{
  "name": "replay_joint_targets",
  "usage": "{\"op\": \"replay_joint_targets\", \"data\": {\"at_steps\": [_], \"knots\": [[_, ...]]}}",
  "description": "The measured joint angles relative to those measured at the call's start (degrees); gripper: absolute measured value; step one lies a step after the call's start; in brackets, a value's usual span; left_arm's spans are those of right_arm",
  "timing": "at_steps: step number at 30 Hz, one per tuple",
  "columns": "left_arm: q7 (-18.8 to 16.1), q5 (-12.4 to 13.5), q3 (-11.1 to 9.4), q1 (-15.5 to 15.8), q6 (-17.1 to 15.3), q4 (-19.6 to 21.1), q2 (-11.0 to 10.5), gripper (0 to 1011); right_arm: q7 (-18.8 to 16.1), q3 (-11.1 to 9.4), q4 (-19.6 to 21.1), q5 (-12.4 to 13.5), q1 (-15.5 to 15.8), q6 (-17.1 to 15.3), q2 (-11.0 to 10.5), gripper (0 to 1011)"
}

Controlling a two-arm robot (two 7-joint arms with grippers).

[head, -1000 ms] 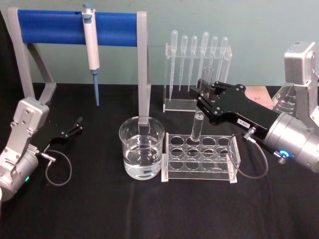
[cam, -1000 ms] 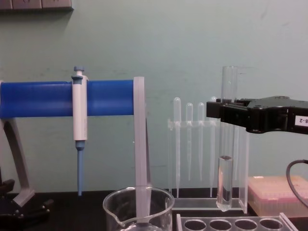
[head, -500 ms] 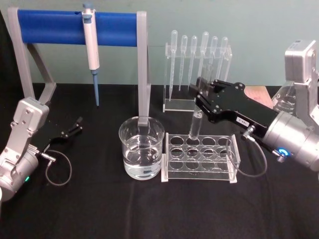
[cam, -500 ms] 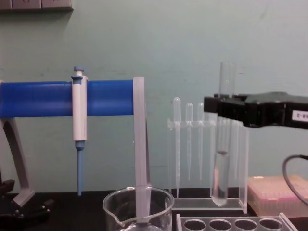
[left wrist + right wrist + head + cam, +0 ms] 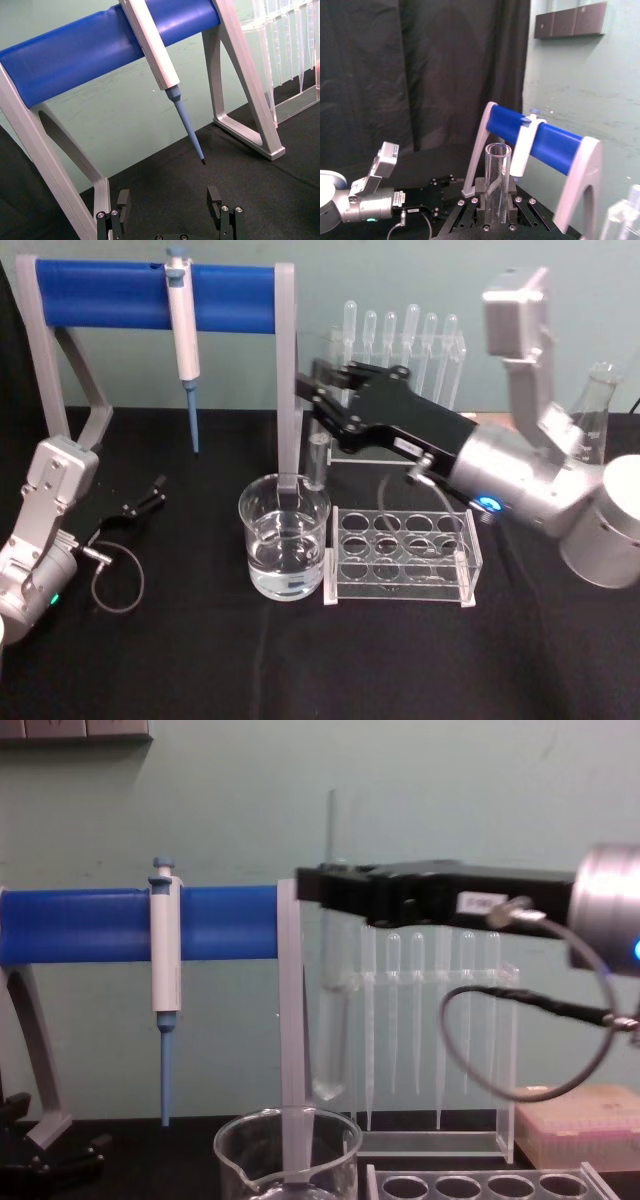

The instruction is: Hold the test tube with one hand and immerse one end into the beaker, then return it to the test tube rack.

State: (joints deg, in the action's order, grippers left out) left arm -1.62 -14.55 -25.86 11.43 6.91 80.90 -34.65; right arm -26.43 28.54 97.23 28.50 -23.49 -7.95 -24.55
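The test tube (image 5: pixel 318 458), clear glass with a little liquid in it, hangs upright with my right gripper (image 5: pixel 320 395) shut on its upper part. In the chest view the test tube (image 5: pixel 331 1020) has its rounded end just above the right side of the beaker's rim (image 5: pixel 285 1120), with the right gripper (image 5: pixel 330 892) near the grey stand post. The beaker (image 5: pixel 285 540) holds water and stands left of the rack. The right wrist view shows the test tube (image 5: pixel 496 175) between the right gripper's (image 5: pixel 495 202) jaws. My left gripper (image 5: pixel 142 502) is parked open at the left; the left wrist view shows the left gripper (image 5: pixel 169 200) holding nothing.
A clear tube rack (image 5: pixel 400 558) with round holes stands right of the beaker. Behind are a blue-barred stand (image 5: pixel 150 295) with a white-and-blue pipette (image 5: pixel 182 335), a dropper holder (image 5: pixel 400 350), a glass flask (image 5: pixel 590 425) and a pink box (image 5: pixel 580 1120).
My right gripper has carried the test tube left and upward, from over the rack to over the beaker's right side. The left arm has not moved.
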Motion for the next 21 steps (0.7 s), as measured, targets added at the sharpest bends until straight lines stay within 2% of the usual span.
{"op": "replay_joint_targets", "data": {"at_steps": [7, 10, 21], "knots": [[0.0, 0.0, 0.0, 0.0, 0.0, 0.0, 0.0, 1000, -1.4, 3.0, -6.5, -1.4, -2.6, 2.3, 3.2, 229], [0.0, 0.0, 0.0, 0.0, 0.0, 0.0, 0.0, 1000, -2.2, 4.1, -10.3, -2.4, -3.1, 4.3, 4.6, 228], [0.0, 0.0, 0.0, 0.0, 0.0, 0.0, 0.0, 1000, -4.0, 5.5, -17.5, -4.1, -1.9, 8.4, 6.6, 228]]}}
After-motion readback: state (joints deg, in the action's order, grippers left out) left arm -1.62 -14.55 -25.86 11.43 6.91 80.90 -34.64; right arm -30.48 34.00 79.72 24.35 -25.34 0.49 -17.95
